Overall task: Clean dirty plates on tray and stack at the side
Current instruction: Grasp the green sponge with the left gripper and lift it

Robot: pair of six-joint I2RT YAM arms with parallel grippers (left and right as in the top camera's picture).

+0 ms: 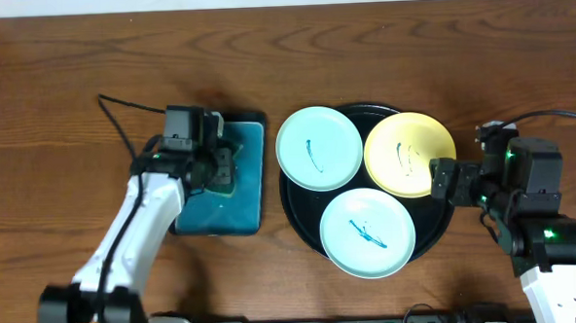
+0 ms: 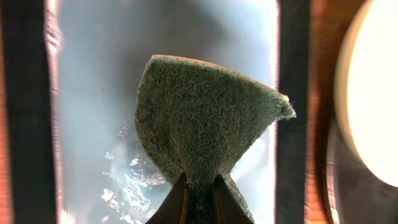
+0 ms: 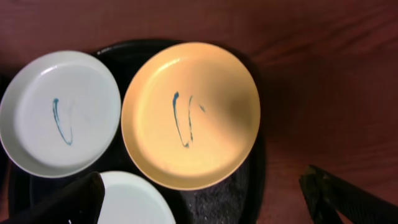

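With my left tool (image 2: 199, 190) pinching the sponge (image 2: 199, 112) over the teal tray (image 1: 243, 207) and my right tool (image 1: 445, 181) spread beside the yellow plate (image 1: 409, 153), all three dirty plates (image 1: 367, 231) lie marked on the black tray (image 1: 295, 215), so I judge scrubbing comes next.

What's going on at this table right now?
The left fingers pinch a green scrubbing sponge over the teal tray. The right fingers are open beside the yellow plate. That plate and two mint plates lie on the black tray, all with teal scribbles; none is stacked aside yet.
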